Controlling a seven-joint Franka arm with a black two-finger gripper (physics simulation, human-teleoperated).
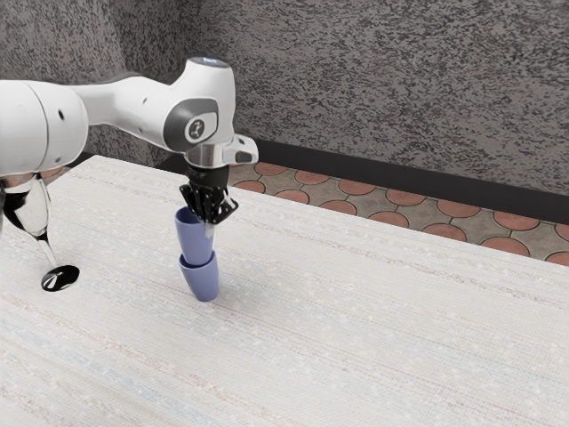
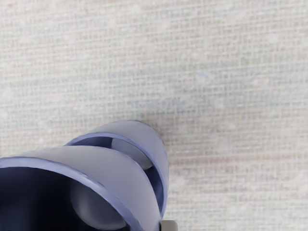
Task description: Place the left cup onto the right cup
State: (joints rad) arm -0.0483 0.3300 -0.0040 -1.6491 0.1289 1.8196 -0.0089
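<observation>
Stacked cups at the left centre of the frame. The upper cup [image 1: 189,236], blue, sat nested in the mouth of the lower cup [image 1: 202,277], which was also blue and rested with its rounded base on the pale worktop [image 1: 373,320]. Both leaned together toward the upper left. The arm entered from the upper left, with the gripper [image 1: 212,218] directly above the stack. Its fingers stood close together, clamped on the wall of the upper cup at the rim. In the wrist view the upper cup [image 2: 72,163] lay just under the hand, its dark interior open to the camera. The lower cup [image 2: 144,139] ringed it from beyond, against the worktop [image 2: 192,72]. A stemmed glass [image 1: 60,277] stood tilted at the left edge.
</observation>
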